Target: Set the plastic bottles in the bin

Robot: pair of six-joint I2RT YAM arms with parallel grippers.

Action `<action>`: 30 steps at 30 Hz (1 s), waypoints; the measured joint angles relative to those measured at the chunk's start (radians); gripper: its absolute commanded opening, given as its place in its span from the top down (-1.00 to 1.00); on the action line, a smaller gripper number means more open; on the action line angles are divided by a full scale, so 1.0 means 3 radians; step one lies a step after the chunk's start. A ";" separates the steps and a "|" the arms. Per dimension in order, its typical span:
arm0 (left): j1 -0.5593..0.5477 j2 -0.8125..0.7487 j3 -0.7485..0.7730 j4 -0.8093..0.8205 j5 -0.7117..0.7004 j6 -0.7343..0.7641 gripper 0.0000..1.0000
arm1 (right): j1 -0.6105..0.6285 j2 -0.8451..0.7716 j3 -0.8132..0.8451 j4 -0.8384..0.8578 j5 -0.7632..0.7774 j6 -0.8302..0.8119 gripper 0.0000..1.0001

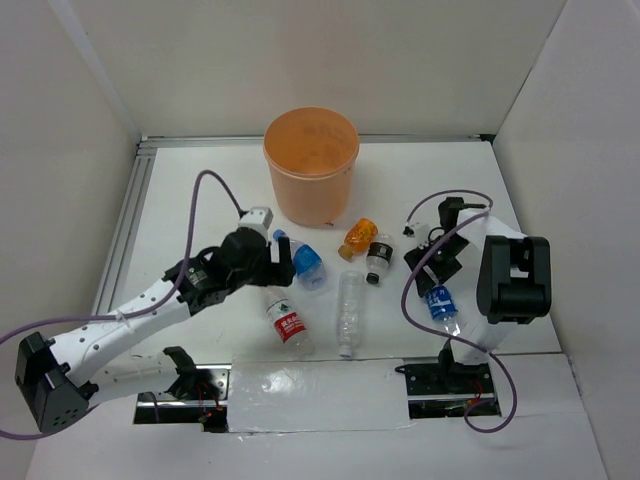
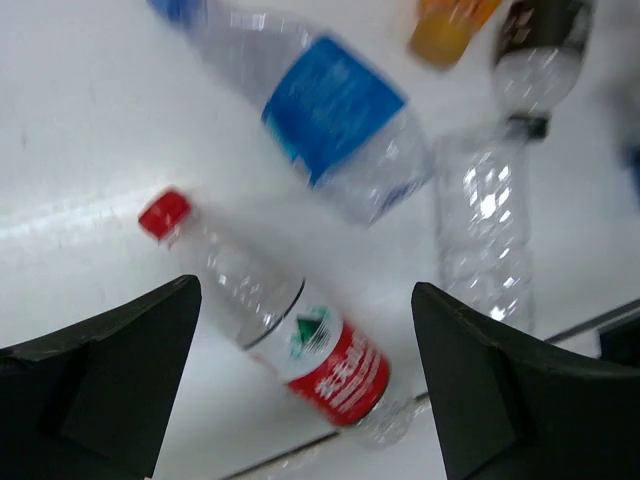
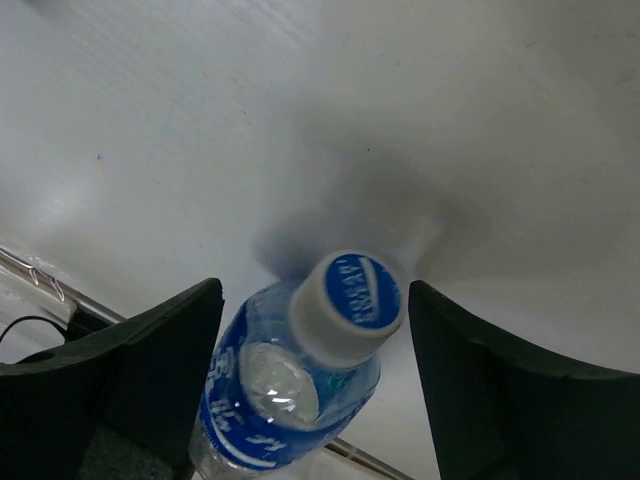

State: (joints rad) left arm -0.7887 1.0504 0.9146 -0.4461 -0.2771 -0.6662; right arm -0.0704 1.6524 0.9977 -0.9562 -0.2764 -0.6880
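Note:
The orange-peach bin (image 1: 311, 165) stands at the back centre. My left gripper (image 1: 268, 262) (image 2: 305, 292) is open and empty, hovering over a clear bottle with a red label and cap (image 1: 287, 322) (image 2: 300, 340) that lies on the table. A blue-label bottle (image 1: 305, 260) (image 2: 335, 110) lies just beyond it. A plain clear bottle (image 1: 349, 310) (image 2: 485, 225), an orange bottle (image 1: 359, 237) and a black-capped bottle (image 1: 379, 255) lie in the middle. My right gripper (image 1: 437, 272) (image 3: 315, 290) is open, with its jaws on either side of another blue-label bottle (image 1: 441, 303) (image 3: 300, 380), whose cap points at the camera.
White walls close in the left, back and right sides. An aluminium rail (image 1: 125, 225) runs along the left edge. A taped strip (image 1: 310, 395) lies between the arm bases at the near edge. Purple cables loop off both arms.

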 measured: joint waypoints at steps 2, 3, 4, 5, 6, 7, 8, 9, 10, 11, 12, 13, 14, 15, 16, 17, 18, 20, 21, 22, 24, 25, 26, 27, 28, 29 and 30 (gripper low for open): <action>-0.0098 -0.0057 -0.0235 -0.0116 -0.0031 -0.0160 -0.98 | 0.0022 0.0108 -0.0019 0.0001 0.0045 0.0008 -0.57; -0.0150 -0.0097 -0.0332 -0.0170 -0.0050 -0.0262 -0.98 | 0.0022 0.0128 -0.0024 -0.0025 0.0081 0.0028 -0.51; -0.0196 -0.0132 -0.0408 -0.0198 -0.0055 -0.0352 -0.98 | 0.0022 0.0127 -0.0034 -0.0034 0.0112 0.0032 -0.47; -0.0239 -0.0158 -0.0465 -0.0220 -0.0067 -0.0441 -0.98 | 0.0022 0.0123 -0.0045 -0.0036 0.0136 0.0036 -0.36; -0.0277 -0.0175 -0.0520 -0.0239 -0.0083 -0.0538 -0.98 | 0.0022 0.0122 -0.0057 -0.0036 0.0168 0.0038 -0.06; -0.0300 -0.0186 -0.0562 -0.0235 -0.0093 -0.0614 -0.98 | 0.0022 0.0114 -0.0075 -0.0034 0.0191 0.0025 0.09; -0.0333 -0.0191 -0.0599 -0.0237 -0.0107 -0.0693 -0.98 | 0.0022 0.0109 -0.0092 -0.0039 0.0207 0.0037 0.24; -0.0359 -0.0192 -0.0636 -0.0234 -0.0117 -0.0774 -0.98 | 0.0025 0.0104 -0.0108 -0.0047 0.0229 0.0052 0.39; -0.0378 -0.0192 -0.0661 -0.0235 -0.0123 -0.0809 -0.98 | 0.0028 0.0098 -0.0122 -0.0050 0.0239 0.0045 0.51; -0.0398 -0.0192 -0.0680 -0.0239 -0.0128 -0.0858 -0.98 | 0.0031 0.0095 -0.0136 -0.0055 0.0248 0.0048 0.81; -0.0420 -0.0192 -0.0690 -0.0239 -0.0134 -0.0893 -0.98 | 0.0031 0.0090 -0.0139 -0.0071 0.0245 0.0039 0.97; -0.0441 -0.0191 -0.0692 -0.0237 -0.0134 -0.0936 -0.98 | 0.0031 0.0081 -0.0139 -0.0086 0.0230 0.0033 1.00; -0.0470 -0.0191 -0.0693 -0.0238 -0.0140 -0.0956 -0.98 | 0.0031 0.0064 -0.0137 -0.0102 0.0209 0.0031 1.00; -0.0492 -0.0191 -0.0692 -0.0238 -0.0145 -0.0983 -0.98 | 0.0031 0.0039 -0.0123 -0.0132 0.0179 0.0024 1.00; -0.0511 -0.0192 -0.0692 -0.0244 -0.0146 -0.1017 -0.98 | 0.0031 0.0020 -0.0089 -0.0174 0.0151 0.0010 1.00; -0.0532 -0.0192 -0.0692 -0.0257 -0.0148 -0.1034 -0.98 | 0.0031 -0.0003 -0.0031 -0.0217 0.0109 -0.0006 1.00; -0.0543 -0.0197 -0.0693 -0.0268 -0.0148 -0.1052 -0.98 | 0.0031 -0.0023 0.0057 -0.0266 0.0069 -0.0025 1.00; -0.0553 -0.0234 -0.0696 -0.0308 -0.0149 -0.1115 -0.98 | 0.0033 -0.0046 0.0319 -0.0348 -0.0037 -0.0066 1.00; -0.0562 -0.0280 -0.0708 -0.0320 -0.0149 -0.1142 -0.98 | 0.0039 -0.0057 0.0492 -0.0378 -0.0092 -0.0090 1.00; -0.0567 -0.0328 -0.0718 -0.0340 -0.0158 -0.1191 -0.98 | 0.0046 -0.0061 0.0699 -0.0409 -0.0146 -0.0117 1.00; -0.0577 -0.0446 -0.0762 -0.0384 -0.0164 -0.1301 -0.98 | 0.0066 -0.0084 0.1199 -0.0383 -0.0309 -0.0158 1.00; -0.0581 -0.0496 -0.0787 -0.0415 -0.0169 -0.1382 -0.98 | 0.0084 -0.0102 0.1507 -0.0322 -0.0416 -0.0178 1.00; -0.0581 -0.0528 -0.0813 -0.0436 -0.0173 -0.1420 -0.98 | 0.0100 -0.0122 0.1666 -0.0273 -0.0470 -0.0186 1.00; -0.0582 -0.0551 -0.0844 -0.0459 -0.0173 -0.1486 -0.98 | 0.0128 -0.0141 0.1871 -0.0207 -0.0530 -0.0187 1.00; -0.0584 -0.0559 -0.0874 -0.0488 -0.0175 -0.1556 -0.98 | 0.0177 -0.0161 0.2103 -0.0093 -0.0585 -0.0175 1.00; -0.0584 -0.0559 -0.0893 -0.0519 -0.0177 -0.1596 -0.98 | 0.0233 -0.0184 0.2305 0.0056 -0.0642 -0.0158 1.00; -0.0585 -0.0548 -0.0908 -0.0563 -0.0182 -0.1652 -0.98 | 0.0305 -0.0193 0.2525 0.0187 -0.0694 -0.0117 1.00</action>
State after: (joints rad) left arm -0.9642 0.8860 0.6422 -0.6151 -0.3317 -1.1618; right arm 0.0212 1.5944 1.7554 -0.9001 -0.4847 -0.7231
